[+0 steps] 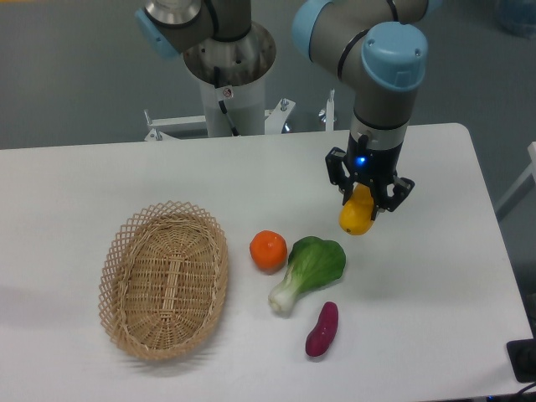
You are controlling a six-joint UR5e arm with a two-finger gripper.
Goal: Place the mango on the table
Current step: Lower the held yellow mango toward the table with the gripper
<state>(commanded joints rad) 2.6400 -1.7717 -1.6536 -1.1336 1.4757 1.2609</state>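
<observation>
Glossy yellow-orange oval mango (pixel 355 217) sits clamped in my black two-finger pincer (pixel 366 203), hanging nose-down over the right half of the big white rounded-corner table (pixel 435 276); can't tell if its tip touches the surface. Left of it & nearer the front edge: green-leaf bok choy w/ white stem (pixel 308 270), round orange citrus (pixel 268 250) just beside that, purple sweet potato (pixel 322 329) below the bok choy. Oval woven wicker basket (pixel 164 280) lies further left, well apart from the mango.
</observation>
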